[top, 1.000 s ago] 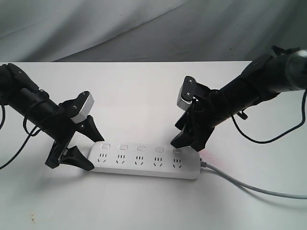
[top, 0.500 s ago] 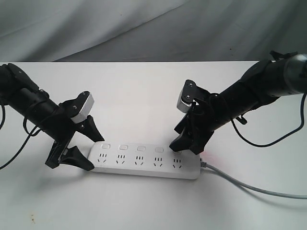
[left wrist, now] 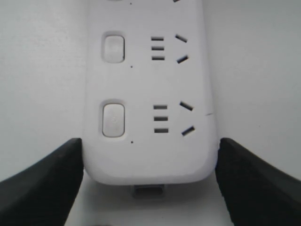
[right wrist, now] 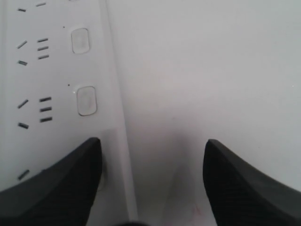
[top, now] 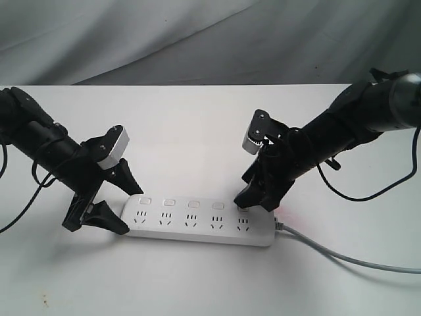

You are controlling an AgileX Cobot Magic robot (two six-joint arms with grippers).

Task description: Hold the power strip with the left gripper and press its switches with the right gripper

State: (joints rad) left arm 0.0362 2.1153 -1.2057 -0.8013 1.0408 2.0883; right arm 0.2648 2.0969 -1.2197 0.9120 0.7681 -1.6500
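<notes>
**Right finger over the end switch, left claw bracing the far end**

The power strip (top: 197,222) lies flat on the white table (top: 197,118) in the lower centre of the exterior view. Its long axis runs left to right, and its cord (top: 342,258) leaves at the right end.

The move turns on one relation. The row of switches (top: 192,203) runs along the strip's upper edge, and your right gripper (top: 256,201) stands at the cord end of that row. Its jaws are spread wide. One finger (right wrist: 56,188) lies over the strip where the last switch of the row would be, and the other finger (right wrist: 244,183) is off the strip over bare table. The next switch (right wrist: 87,100) is clear and just beside the covering finger. You cannot tell from these views whether that finger is touching the button under it.

The right arm slopes steeply down from the upper right, so I judge a short downward push to be the press.

Your left gripper (top: 129,209) is at the opposite, left end. Its arm slopes down from the left edge. Its fingers (left wrist: 42,183) are wide apart and set against the strip's two long sides, so it grips the rounded end across its width.

To reach the other switches, the right gripper would have to step leftward along the long axis.
</notes>
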